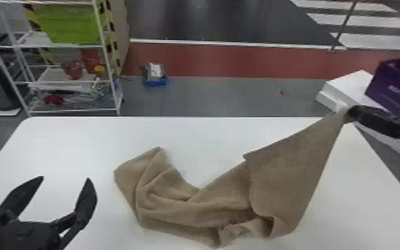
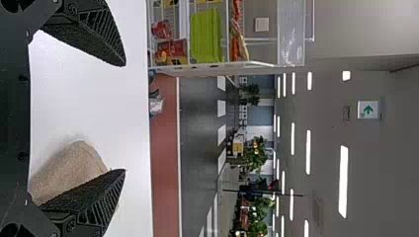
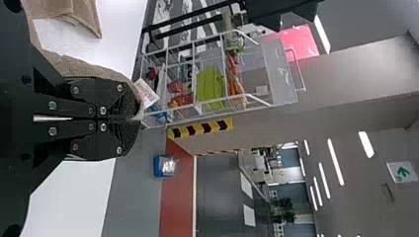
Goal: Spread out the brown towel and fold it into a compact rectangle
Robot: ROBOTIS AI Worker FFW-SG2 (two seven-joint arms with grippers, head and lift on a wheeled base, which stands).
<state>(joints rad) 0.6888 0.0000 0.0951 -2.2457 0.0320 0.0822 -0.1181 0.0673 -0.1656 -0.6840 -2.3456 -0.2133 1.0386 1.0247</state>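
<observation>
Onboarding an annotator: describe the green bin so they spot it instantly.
Behind the white table, on the left, stands a white metal rack. The green bin sits on a shelf there, one level above some red packages. Broad, boxy and bright green, it stands out from those smaller red things.

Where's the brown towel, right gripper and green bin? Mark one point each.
brown towel [image 1: 217,204]: head view, on its bunched middle stretch
right gripper [image 3: 136,118]: right wrist view, midway between its fingertips
green bin [image 1: 71,25]: head view, on the side facing the camera
</observation>
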